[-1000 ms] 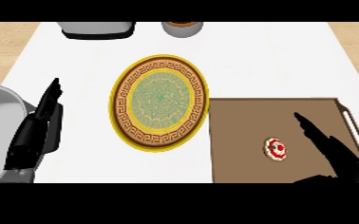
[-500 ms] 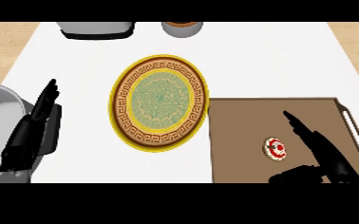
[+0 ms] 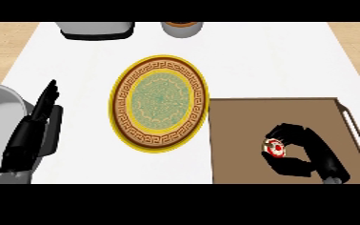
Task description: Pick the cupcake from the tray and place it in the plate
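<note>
down at the lower right, the right hand point(image 3: 304, 148) curls its fingers and thumb around the cupcake point(image 3: 274, 148), closing in on it from both sides. the cupcake is small and round, with white topping marked in red, and it sits on the brown tray point(image 3: 239, 138), near the tray's middle. whether it has left the tray's surface cannot be told. the tray is rectangular with a raised rim and a handle at its right end, and it holds nothing but the cupcake. just beside its left edge lies the plate point(image 3: 159, 107), round, with a yellow rim, a brown patterned band and a pale green centre; nothing lies on it. the left hand point(image 3: 34, 126) shows at the left edge, fingers straight and together, pointing up, resting apart from everything. beside it a grey rounded object point(image 3: 13, 106) is cut by the edge. all of this stands on a white counter point(image 3: 267, 62). at the far edge are a grey appliance on a dark base point(image 3: 95, 28) and a grey cup with a brown inside point(image 3: 183, 27). light wood point(image 3: 15, 38) shows beyond the counter's corners.
</note>
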